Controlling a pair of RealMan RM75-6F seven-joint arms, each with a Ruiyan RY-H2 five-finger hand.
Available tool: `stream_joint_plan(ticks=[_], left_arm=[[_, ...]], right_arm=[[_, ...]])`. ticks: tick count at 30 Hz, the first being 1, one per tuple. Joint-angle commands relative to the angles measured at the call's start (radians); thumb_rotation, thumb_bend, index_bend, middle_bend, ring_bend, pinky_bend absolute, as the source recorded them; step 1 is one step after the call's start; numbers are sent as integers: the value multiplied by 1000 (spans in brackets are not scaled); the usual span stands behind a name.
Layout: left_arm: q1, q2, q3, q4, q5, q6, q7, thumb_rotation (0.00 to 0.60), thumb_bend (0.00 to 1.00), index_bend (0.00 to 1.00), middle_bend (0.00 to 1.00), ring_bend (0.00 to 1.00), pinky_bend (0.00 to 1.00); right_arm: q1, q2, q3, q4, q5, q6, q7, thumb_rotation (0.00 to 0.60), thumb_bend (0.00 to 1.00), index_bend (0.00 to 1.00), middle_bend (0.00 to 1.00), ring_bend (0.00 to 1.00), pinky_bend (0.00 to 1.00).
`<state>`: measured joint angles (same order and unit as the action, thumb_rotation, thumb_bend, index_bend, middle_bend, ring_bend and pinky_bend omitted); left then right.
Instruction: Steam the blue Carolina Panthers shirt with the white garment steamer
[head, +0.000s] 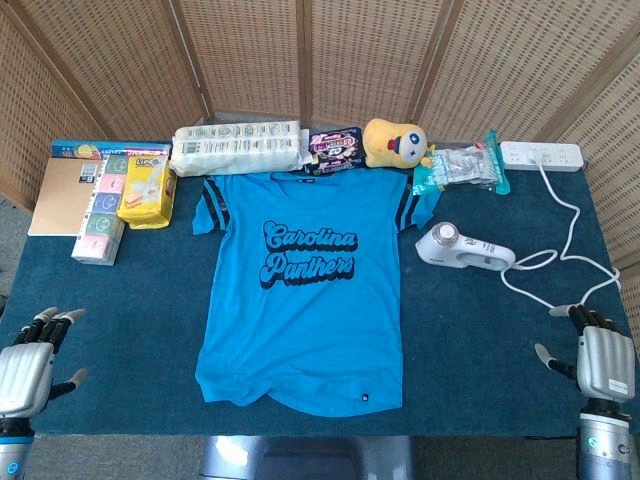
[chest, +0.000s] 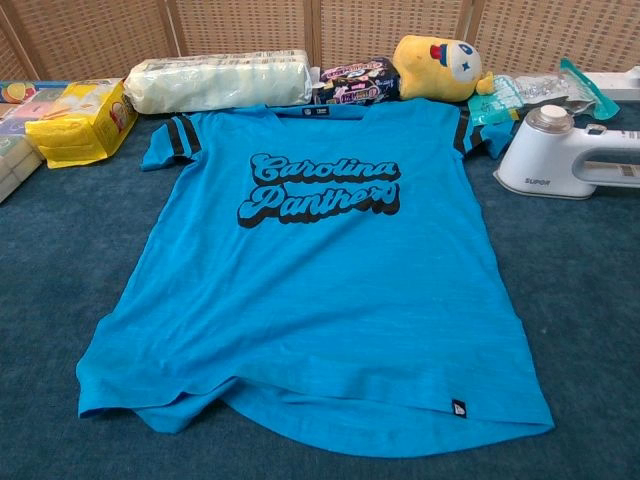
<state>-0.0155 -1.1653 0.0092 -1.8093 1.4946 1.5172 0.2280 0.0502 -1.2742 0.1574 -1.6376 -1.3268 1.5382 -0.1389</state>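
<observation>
The blue shirt (head: 305, 285) lies flat and face up in the middle of the table (head: 130, 330), collar toward the far screen and hem toward the robot, so its long axis runs from near edge to far edge. The white garment steamer (head: 463, 247) stands on its flat base just beside the shirt's right sleeve, apart from it, its round head toward the shirt and its handle pointing away to the right; its long axis runs across the table. A white cord (head: 570, 250) loops from the handle end back to a white power strip (head: 542, 155) at the far right corner. The left robot hand (head: 30, 365) is held up above the near left corner, well apart from the shirt, fingers spread and holding nothing. The right robot hand (head: 600, 362) is held up above the near right corner, fingers apart and holding nothing, nearer to the steamer than the left one but still well short of it, with a loop of cord just beyond its fingertips. The shirt's chest reads "Carolina Panthers" in blue script with dark outline. The chest view shows "SUPOR" on the steamer's base. A yellow packet (head: 147, 192) at far left carries lettering that looks like "LIPS", though it is too small to be sure.
</observation>
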Motion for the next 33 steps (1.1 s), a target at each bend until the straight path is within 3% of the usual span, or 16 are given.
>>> stream_joint_plan(ticks=[1,17,33], left_arm=[[-2,-8,-4,12,0,-1,-10,600,175,191,266,147,257],[-24,-14,-3,31,23,-28,-19,600,175,190,266,147,257],[-131,-57,65,-22,143,-219,83,600,176,191,266,147,250]], right_arm=[[0,-1,1,1,1,1,-2,600,213,392,391,386,384],[3,-15,5,-9,1,3,-19,600,213,392,391,390,384],[-7,-11,-2,-16,-13,13,-4,600,214,392,391,391,384]])
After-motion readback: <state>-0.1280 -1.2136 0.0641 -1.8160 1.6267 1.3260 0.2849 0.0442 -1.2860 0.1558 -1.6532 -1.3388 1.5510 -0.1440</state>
